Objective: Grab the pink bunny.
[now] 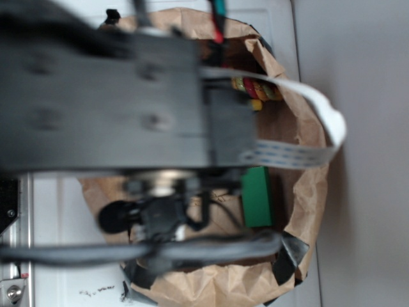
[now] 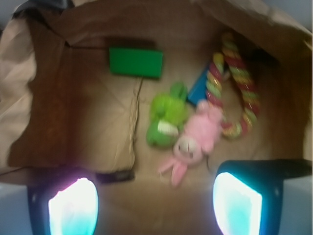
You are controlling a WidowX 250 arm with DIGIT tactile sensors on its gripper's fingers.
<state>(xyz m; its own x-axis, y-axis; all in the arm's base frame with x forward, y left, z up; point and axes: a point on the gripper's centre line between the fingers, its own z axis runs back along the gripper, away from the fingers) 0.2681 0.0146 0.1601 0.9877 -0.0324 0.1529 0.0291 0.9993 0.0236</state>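
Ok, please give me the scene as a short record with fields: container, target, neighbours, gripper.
container: brown paper bag, open at the top
target: pink bunny, lying on the bag floor, head toward the camera
neighbours: green plush animal touching the bunny's side; braided rope at its other side; green block farther back
gripper: gripper open, above the bag, holding nothing

Light pink bunny (image 2: 198, 137) with a paler face and dark eyes sits ahead of the gripper (image 2: 154, 203), whose black fingers (image 2: 237, 200) glow cyan and magenta-white on the pads. Just to its left lies a lime-green plush (image 2: 166, 117) with a white patch, and to its right a rope (image 2: 234, 93) braided in red, yellow and green. Farther ahead are a solid green block (image 2: 136, 62) and a blue sliver (image 2: 199, 88), all inside a brown paper bag (image 2: 73, 107).
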